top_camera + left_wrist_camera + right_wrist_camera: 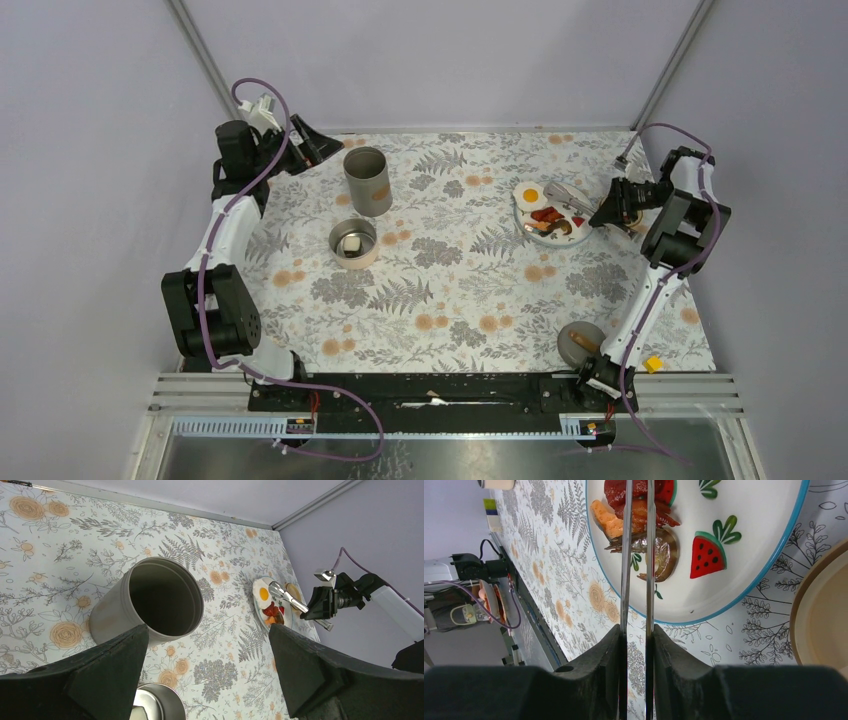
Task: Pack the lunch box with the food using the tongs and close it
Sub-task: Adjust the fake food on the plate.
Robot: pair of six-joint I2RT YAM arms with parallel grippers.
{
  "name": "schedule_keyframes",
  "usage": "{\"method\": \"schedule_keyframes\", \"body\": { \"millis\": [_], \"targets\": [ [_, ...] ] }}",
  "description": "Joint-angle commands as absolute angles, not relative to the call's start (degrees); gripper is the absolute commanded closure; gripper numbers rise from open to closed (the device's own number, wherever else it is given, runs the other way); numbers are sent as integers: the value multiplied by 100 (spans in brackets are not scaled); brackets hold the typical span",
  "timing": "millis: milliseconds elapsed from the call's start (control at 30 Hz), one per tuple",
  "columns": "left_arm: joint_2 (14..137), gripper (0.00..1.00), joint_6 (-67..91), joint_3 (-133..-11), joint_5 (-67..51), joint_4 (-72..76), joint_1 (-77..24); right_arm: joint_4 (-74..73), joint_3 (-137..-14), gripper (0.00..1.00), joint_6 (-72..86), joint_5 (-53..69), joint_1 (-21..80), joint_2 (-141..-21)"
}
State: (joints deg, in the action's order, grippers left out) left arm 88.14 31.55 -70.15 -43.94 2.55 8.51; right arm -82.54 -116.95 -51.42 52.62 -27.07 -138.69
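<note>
From above, my left gripper [310, 148] hangs at the far left corner of the table [450, 300], near the tall grey lunch box [367, 180], which stands upright with its top open. A small round tin [353, 240] sits just nearer my base. My right gripper [605, 212] is at the right edge of the plate [527, 228] and holds the tongs [568, 198]. These reach across the plate, where the fried egg [531, 194] lies at the far side and the red pieces [546, 214] in the middle.

Through the left wrist camera, my left fingers [107, 680] are spread wide with nothing between them, and the lunch box [150, 602] shows beyond them.

Through the right wrist camera, my right fingers [594, 670] squeeze the two thin arms of the tongs [626, 555], leaving a narrow gap. The arms run out over the plate [734, 597], past an orange piece [605, 522] and a brown piece [664, 555]. I cannot tell whether the tips touch the food. A beige disc [824, 620] lies just beside the plate.
</note>
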Motion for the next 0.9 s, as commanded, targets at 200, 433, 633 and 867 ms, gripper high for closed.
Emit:
{"method": "schedule_keyframes", "body": {
  "millis": [200,433,633,867],
  "targets": [
    [8805,1,3132,-7217,-4454,393,817,-8490,-12019,100,-5124,5605,-3100,-13379],
    [8870,1,3164,-7244,-4435,392,772,-8492,-11980,100,-5194,5565,-3342,-13132],
    [8888,1,3159,-7222,-4413,400,756,-8499,-11886,100,-5281,5458,-3333,-12848],
    [8814,1,3120,-7162,-4420,422,756,-8491,-11678,100,-5352,5145,-3238,-12604]
  ]
}}
